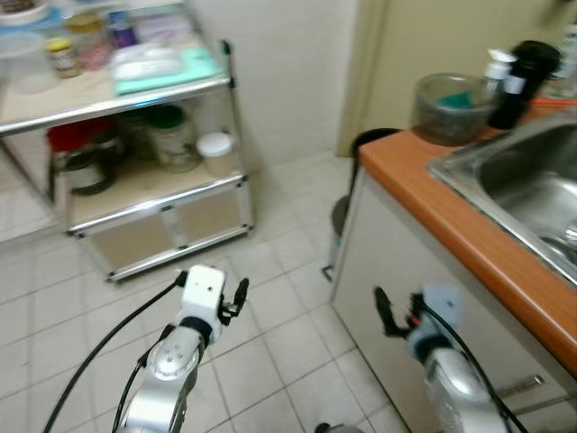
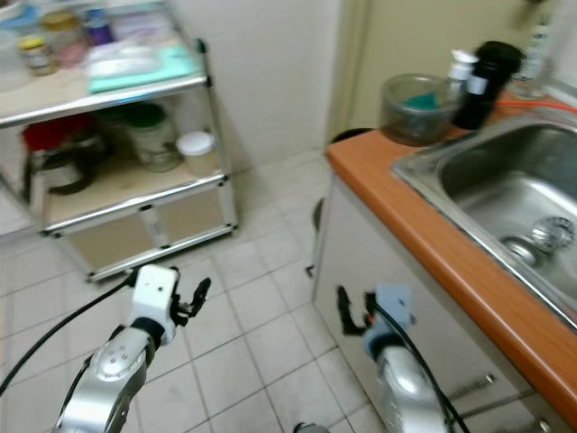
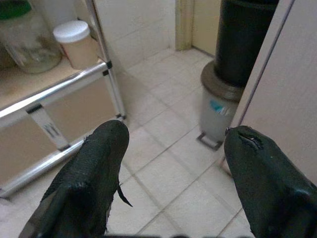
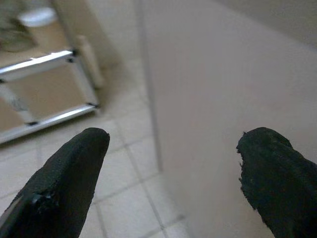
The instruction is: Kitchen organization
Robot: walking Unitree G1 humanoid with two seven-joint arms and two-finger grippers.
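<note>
Left eye view looks down on a tiled kitchen floor (image 1: 270, 361) with both arms held low in front. The left tool (image 3: 171, 178) hangs above the floor tiles, its two black fingers (image 3: 89, 183) spread wide with nothing between them. Beyond it stands a small pedal bin (image 3: 220, 106) with a tall black container on top of it, close to the cabinet side. The right tool (image 4: 173, 183) hangs just beside the pale cabinet front (image 4: 223, 89) under the tabletop, its fingers likewise spread apart and empty.

To the robot's left stands a metal-framed shelf rack (image 1: 230, 86). Its upper shelf carries a teal tray (image 1: 167, 68), small jars (image 1: 63, 56) and some blurred containers. The lower shelf holds a large glass jar with a green lid (image 1: 171, 135), a short cup with a white lid (image 1: 216, 152) just beside it, and a dark pot (image 1: 86, 167) further left.

To the right runs an orange-edged tabletop (image 1: 424, 194) with a steel sink (image 1: 532, 189) set into it. At its far corner sit a clear glass bowl (image 1: 451, 108) holding something green, a white-topped bottle (image 1: 496, 72) and a black bottle (image 1: 523, 81), close together.
</note>
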